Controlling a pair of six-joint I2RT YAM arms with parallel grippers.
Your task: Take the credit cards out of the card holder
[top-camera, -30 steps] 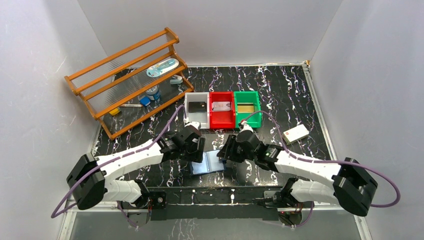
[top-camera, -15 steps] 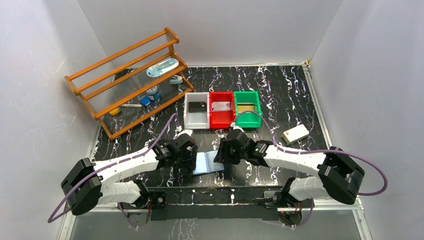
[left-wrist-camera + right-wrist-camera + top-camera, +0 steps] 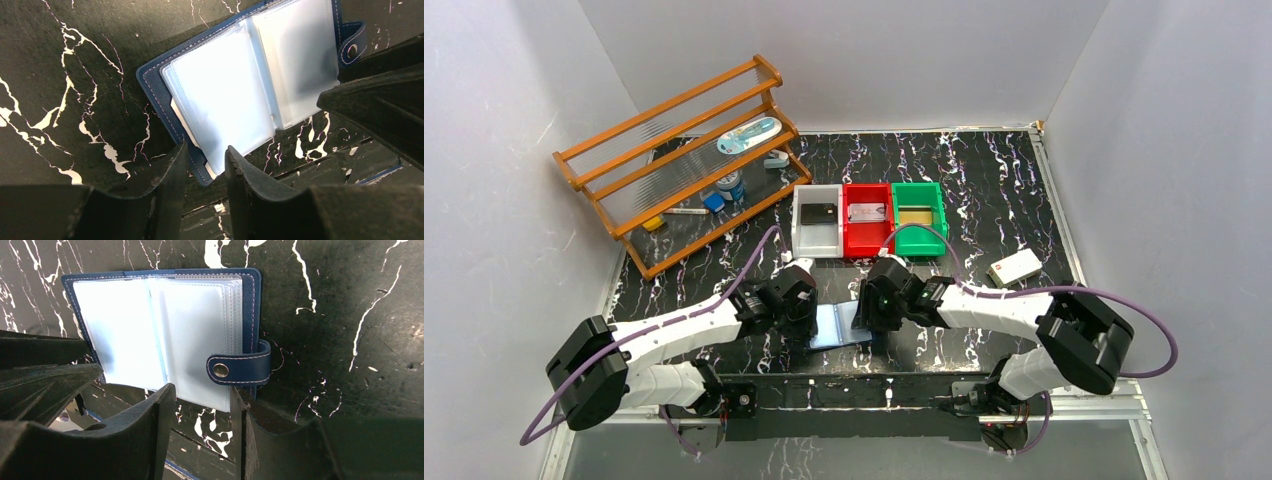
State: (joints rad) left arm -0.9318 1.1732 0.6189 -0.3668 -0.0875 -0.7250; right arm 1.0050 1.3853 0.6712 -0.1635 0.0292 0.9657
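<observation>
The card holder [image 3: 839, 325] lies spread flat on the black marbled surface [image 3: 984, 180], its pale clear pockets facing up, directly between the two claws. The left claw [image 3: 808, 320] is at its left side. In the left wrist view its fingers [image 3: 170, 190] stand a narrow gap apart with the holder's [image 3: 225, 90] near corner in that gap; whether the claw [image 3: 205, 155] actually pinches the corner cannot be told. The right claw [image 3: 865, 318] is at the holder's right side. In the right wrist view it [image 3: 202, 392] is spread, its fingertips [image 3: 162, 410] resting at the holder's [image 3: 160, 330] near edge, the snap strap [image 3: 239, 369] just beyond its right finger.

Past both claws, away from the arm bases, three bins stand touching in a row: a white bin [image 3: 802, 238] with a black card [image 3: 820, 212], a red bin [image 3: 854, 243] with a silvery-grey card [image 3: 867, 211], and a green bin [image 3: 936, 232] with a gold card [image 3: 914, 214]. A white block [image 3: 1014, 267] lies well off to the right claw's right.
</observation>
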